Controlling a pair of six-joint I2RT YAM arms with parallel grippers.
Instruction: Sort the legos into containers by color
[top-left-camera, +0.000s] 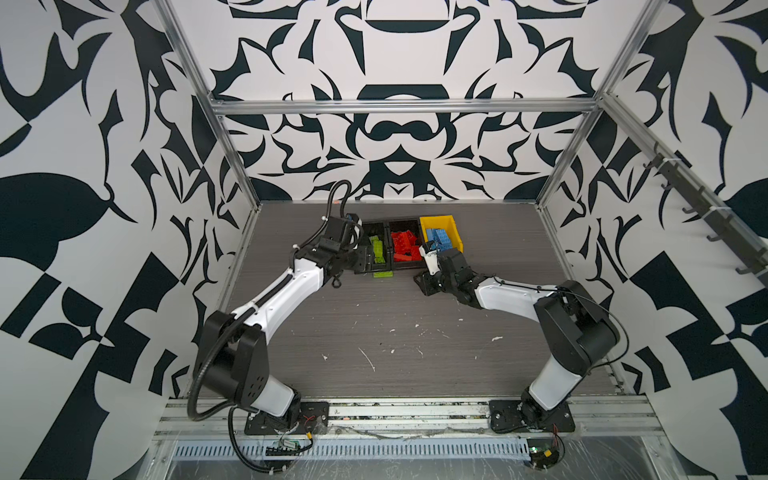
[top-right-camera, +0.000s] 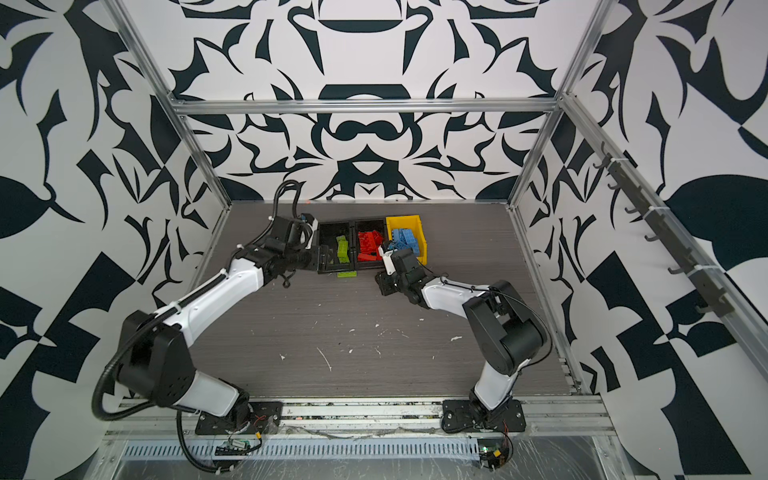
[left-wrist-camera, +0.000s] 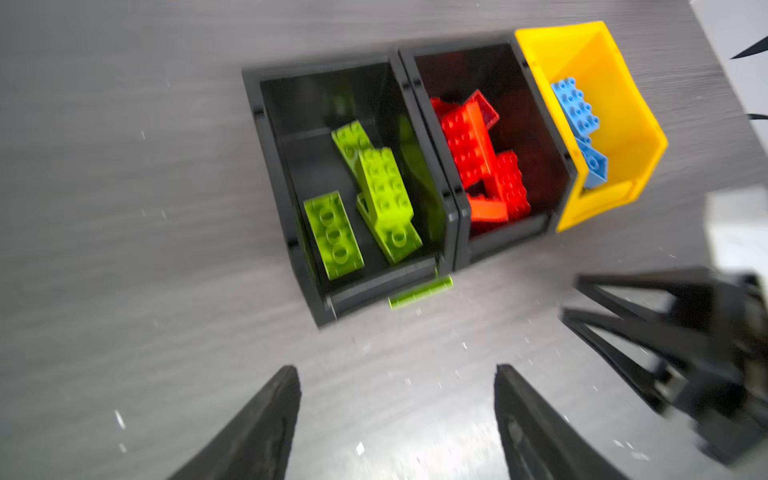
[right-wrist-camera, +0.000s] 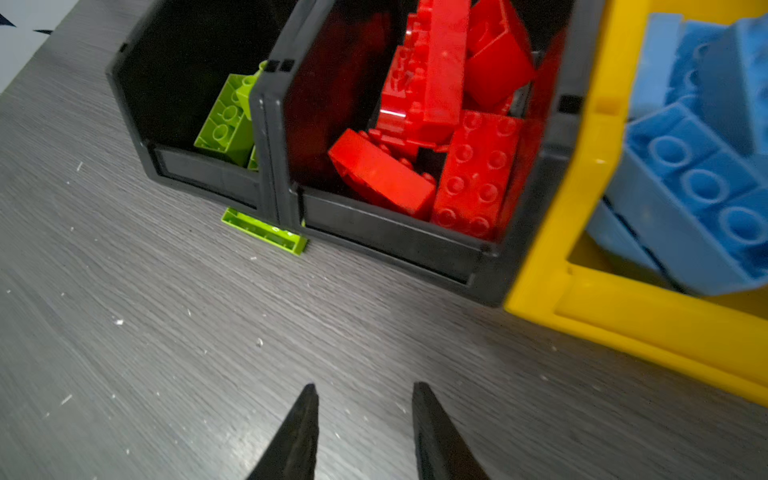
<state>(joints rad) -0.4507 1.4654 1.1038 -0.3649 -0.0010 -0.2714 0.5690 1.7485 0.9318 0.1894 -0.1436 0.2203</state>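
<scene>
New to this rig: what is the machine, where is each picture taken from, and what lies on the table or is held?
A left arm and a right arm work over a table. Two pictures look down from overhead; two come from cameras on the wrists. Three bins stand in a row: one black bin holds green bricks, the next black bin red bricks, the yellow bin blue bricks. One thin green piece lies on the table before the black bins. The left gripper is open, the right gripper open more narrowly; both empty.

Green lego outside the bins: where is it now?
In both top views the green lego lies on the table at the front of the left black bin, beside the middle bin.
</scene>
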